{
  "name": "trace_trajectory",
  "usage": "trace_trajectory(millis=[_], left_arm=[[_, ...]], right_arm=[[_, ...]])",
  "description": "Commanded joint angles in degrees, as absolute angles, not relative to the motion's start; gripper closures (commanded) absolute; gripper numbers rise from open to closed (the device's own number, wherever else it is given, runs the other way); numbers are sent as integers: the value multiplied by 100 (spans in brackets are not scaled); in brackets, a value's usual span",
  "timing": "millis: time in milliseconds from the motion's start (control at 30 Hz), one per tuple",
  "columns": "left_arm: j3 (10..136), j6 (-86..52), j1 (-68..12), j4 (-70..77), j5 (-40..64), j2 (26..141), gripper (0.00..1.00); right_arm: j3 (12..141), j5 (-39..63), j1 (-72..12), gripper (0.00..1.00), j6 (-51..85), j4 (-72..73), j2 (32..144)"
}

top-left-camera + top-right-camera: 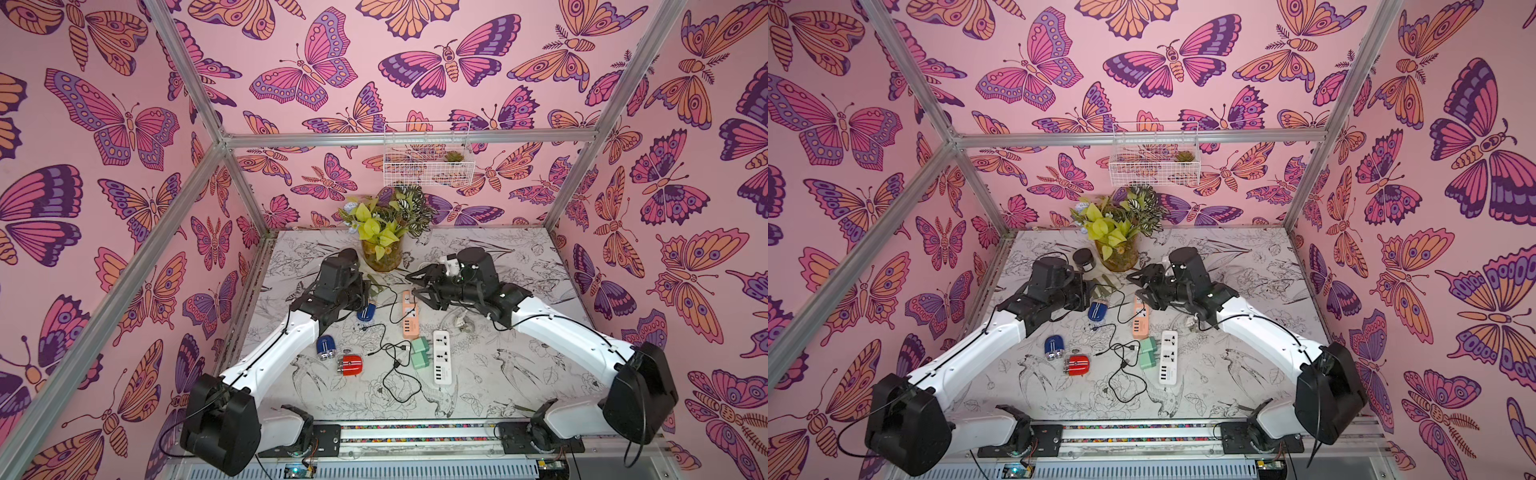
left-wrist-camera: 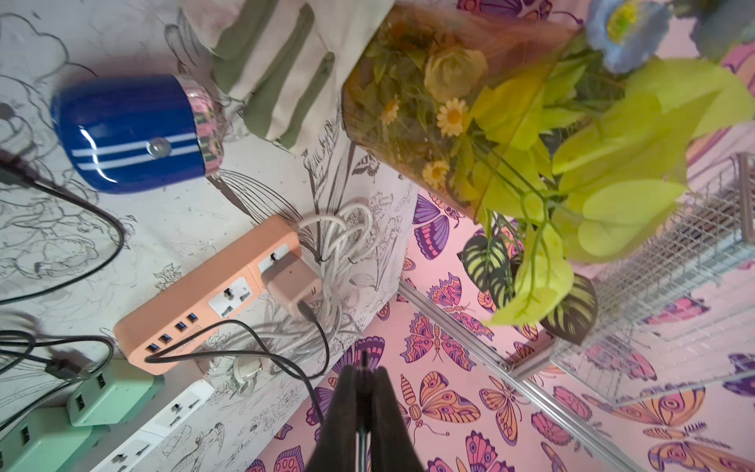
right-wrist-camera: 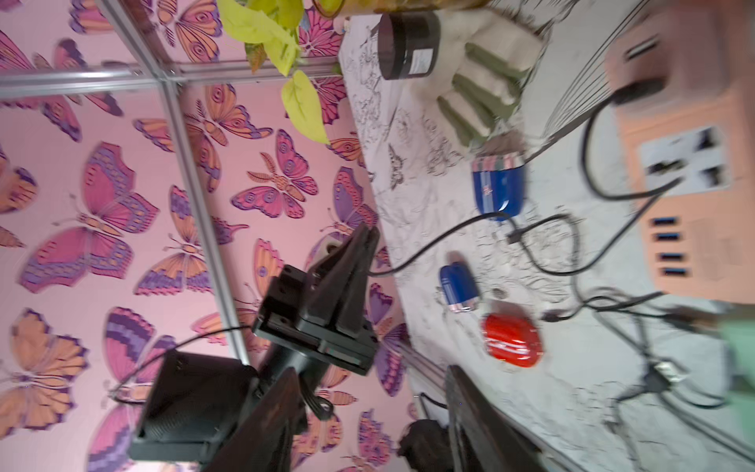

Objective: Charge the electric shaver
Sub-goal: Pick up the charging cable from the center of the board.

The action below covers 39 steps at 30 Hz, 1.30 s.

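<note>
A blue electric shaver (image 1: 366, 312) (image 1: 1097, 311) (image 2: 130, 130) with white stripes lies on the table left of the orange power strip (image 1: 410, 319) (image 2: 196, 302). My left gripper (image 2: 363, 370) (image 3: 365, 241) hangs high above the table, shut on a thin black cable (image 3: 429, 245). That cable runs from the fingertips to a pink adapter. The adapter (image 2: 292, 286) sits in the strip with the cable in it. My right gripper (image 1: 415, 286) (image 3: 367, 429) hovers open above the strip's far end, holding nothing.
A second blue shaver (image 1: 325, 347) and a red one (image 1: 350, 365) lie nearer the front. Green adapters (image 1: 419, 352), a white power strip (image 1: 443, 356) and loose black cables (image 1: 395, 374) fill the middle. A vase of plants (image 1: 381, 253), black jar (image 1: 1084, 259) and striped cloth (image 2: 278, 73) stand behind.
</note>
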<state>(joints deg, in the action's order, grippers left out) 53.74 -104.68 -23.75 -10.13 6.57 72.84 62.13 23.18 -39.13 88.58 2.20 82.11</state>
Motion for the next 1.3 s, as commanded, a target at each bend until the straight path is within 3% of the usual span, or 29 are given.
trace_trajectory(millis=[0,333,433,600,967,1067,1100,1267], left_arm=[[5322,-10284,-2575,-766,426,6974,100],[4931,-10100,-2883,-418,379,6539,100],[4779,-10091,-2909,-311,360,6381,100],[4639,-10065,-2909,-281,343,6224,100],[4586,-9978,-2900,-148,317,6240,100],[4631,-9858,-2814,-286,389,6182,70],[4632,-9821,-2752,-347,479,6163,64],[4520,-9789,-2437,-481,943,6100,59]], right_arm=[[6085,1804,-4240,41,10484,1737,8392],[5910,952,-4782,50,11642,2482,8875],[5935,862,-4781,57,11689,2437,8876],[5894,916,-4790,80,11681,2289,8803],[5689,1025,-4790,100,11659,2125,8663],[5644,1107,-4694,100,11486,1932,8532],[5635,1147,-4650,100,11410,1848,8481],[5487,1264,-4512,100,11259,1704,8314]])
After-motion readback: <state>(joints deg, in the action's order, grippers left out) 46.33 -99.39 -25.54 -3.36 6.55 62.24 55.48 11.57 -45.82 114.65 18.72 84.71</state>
